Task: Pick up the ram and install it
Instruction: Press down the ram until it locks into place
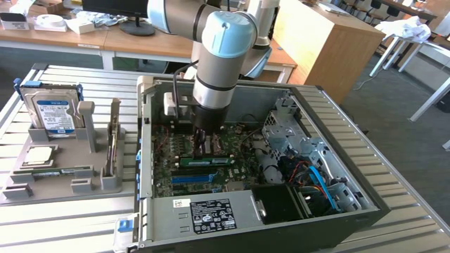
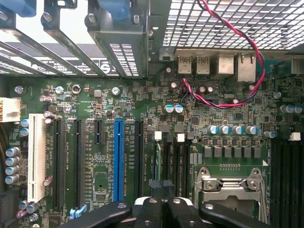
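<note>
1. Arm comes in from top centre of the exterior view and reaches straight down into the open PC case [image 1: 338,158], mid-frame.
2. Tool [image 1: 205,149] sits low over the motherboard [image 1: 211,153]. Tool fingers are pressed together, tips right at the top edge of the ram [image 1: 205,161].
3. Ram: green stick lying horizontal, centre of the exterior view, standing on edge in a slot area of the board, just above the blue slot [image 1: 191,178]. Tool tips look to be touching it; can't tell if it's fully seated or if the tips pinch it.
4. Wrist view: black tool fingers [image 2: 153,209] at bottom centre, closed tight, over the dark mem slots [image 2: 173,161] with white latches at their ends. CPU socket bracket [image 2: 230,185] lower right of frame, blue PCIe slot [image 2: 118,159] left of centre, red/black wire pair [image 2: 247,57] upper right.
5. Left side of the exterior view: grey fixture tray [image 1: 63,182] on the slatted worktop [image 1: 56,226]. Holds hard drive [image 1: 50,113] upright at upper left, silver processor chip [image 1: 39,154] below it, second green stick [image 1: 58,172] lying flat near tray front.
6. PSU label [image 1: 213,215] at bottom centre of the case.
</note>
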`<state>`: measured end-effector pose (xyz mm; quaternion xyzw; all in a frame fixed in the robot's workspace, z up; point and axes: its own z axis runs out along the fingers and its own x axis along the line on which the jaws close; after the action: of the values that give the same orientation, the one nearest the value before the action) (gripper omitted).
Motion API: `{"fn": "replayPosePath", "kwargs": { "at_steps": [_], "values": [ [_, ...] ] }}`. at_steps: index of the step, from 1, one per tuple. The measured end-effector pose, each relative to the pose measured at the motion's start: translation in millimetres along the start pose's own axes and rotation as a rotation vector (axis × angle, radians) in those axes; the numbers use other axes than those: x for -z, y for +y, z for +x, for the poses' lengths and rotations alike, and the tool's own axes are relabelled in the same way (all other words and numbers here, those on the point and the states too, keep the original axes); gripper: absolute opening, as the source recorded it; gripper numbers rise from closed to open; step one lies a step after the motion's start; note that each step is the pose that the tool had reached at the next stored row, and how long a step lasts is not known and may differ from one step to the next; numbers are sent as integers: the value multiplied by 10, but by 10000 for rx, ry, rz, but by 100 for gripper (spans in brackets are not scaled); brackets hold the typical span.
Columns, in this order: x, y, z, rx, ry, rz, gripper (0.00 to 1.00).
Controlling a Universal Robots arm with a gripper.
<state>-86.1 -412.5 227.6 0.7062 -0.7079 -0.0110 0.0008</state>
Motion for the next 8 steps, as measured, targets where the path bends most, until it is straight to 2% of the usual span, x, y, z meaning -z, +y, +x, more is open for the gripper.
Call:
{"fn": "replayPosePath", "kwargs": {
  "at_steps": [8],
  "values": [
    [-14, 0, 0, 0, -1, 0, 10]
  ]
}}
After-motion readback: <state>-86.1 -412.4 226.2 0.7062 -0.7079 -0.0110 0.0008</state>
